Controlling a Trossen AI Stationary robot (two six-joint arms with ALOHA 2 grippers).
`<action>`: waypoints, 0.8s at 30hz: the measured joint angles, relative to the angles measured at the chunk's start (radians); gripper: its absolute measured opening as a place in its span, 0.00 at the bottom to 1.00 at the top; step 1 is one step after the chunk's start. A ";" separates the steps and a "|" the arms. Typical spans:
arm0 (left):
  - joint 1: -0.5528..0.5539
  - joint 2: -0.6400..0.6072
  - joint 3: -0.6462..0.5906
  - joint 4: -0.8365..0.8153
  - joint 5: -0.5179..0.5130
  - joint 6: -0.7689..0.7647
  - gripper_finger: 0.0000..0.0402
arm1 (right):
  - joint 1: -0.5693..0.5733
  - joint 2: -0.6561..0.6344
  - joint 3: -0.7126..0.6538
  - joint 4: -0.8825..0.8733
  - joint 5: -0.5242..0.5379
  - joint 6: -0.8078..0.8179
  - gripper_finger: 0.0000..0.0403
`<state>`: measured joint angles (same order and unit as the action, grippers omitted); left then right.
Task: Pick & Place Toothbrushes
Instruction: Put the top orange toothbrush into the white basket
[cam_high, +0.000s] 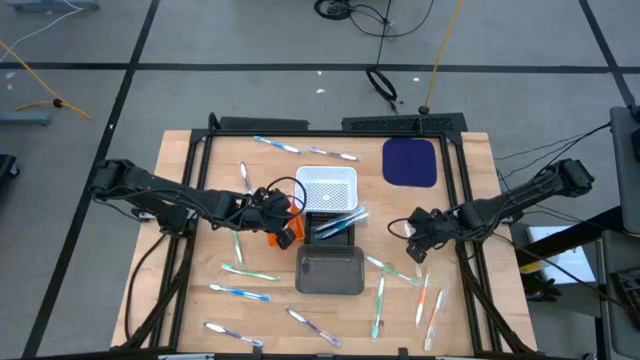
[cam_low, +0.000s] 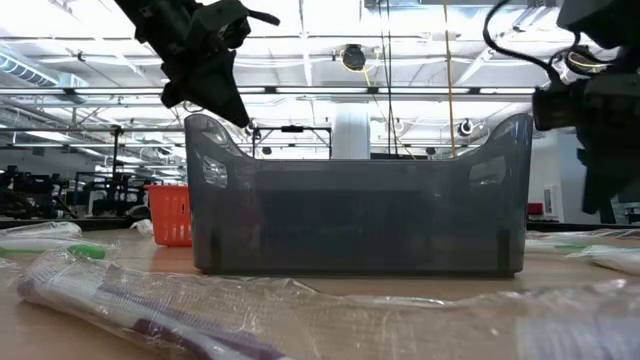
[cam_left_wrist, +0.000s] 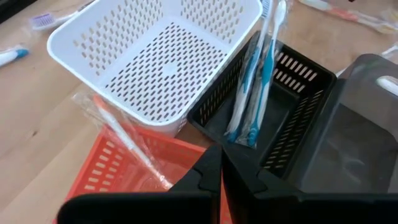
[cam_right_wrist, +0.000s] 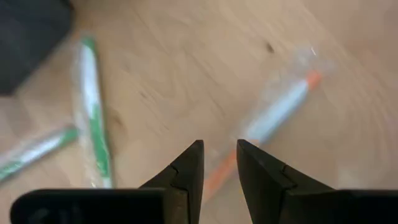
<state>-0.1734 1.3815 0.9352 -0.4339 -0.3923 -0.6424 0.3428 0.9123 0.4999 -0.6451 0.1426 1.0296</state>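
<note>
Left gripper (cam_left_wrist: 219, 163) – shut, empty – hangs over the orange basket (cam_left_wrist: 124, 171) (a wrapped toothbrush (cam_left_wrist: 127, 144) inside). Right gripper (cam_right_wrist: 219, 163), slightly open, hovers above an orange toothbrush (cam_right_wrist: 273, 118) near the table's (cam_high: 180, 200) right edge.

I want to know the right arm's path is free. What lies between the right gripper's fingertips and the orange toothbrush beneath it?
Nothing: the right wrist view shows only bare wooden table between the right gripper and the orange toothbrush.
</note>
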 joint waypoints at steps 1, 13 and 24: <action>0.000 0.000 0.000 -0.001 0.000 0.005 0.02 | 0.000 0.000 0.000 -0.013 -0.013 0.011 0.21; 0.000 0.000 0.000 0.051 0.000 0.017 0.02 | 0.000 0.007 0.000 -0.067 -0.018 0.080 0.21; 0.000 0.000 0.000 0.069 0.001 0.023 0.02 | -0.001 0.078 0.000 -0.033 -0.071 0.083 0.21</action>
<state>-0.1738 1.3815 0.9352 -0.3650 -0.3918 -0.6190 0.3420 0.9900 0.4999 -0.6778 0.0721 1.1128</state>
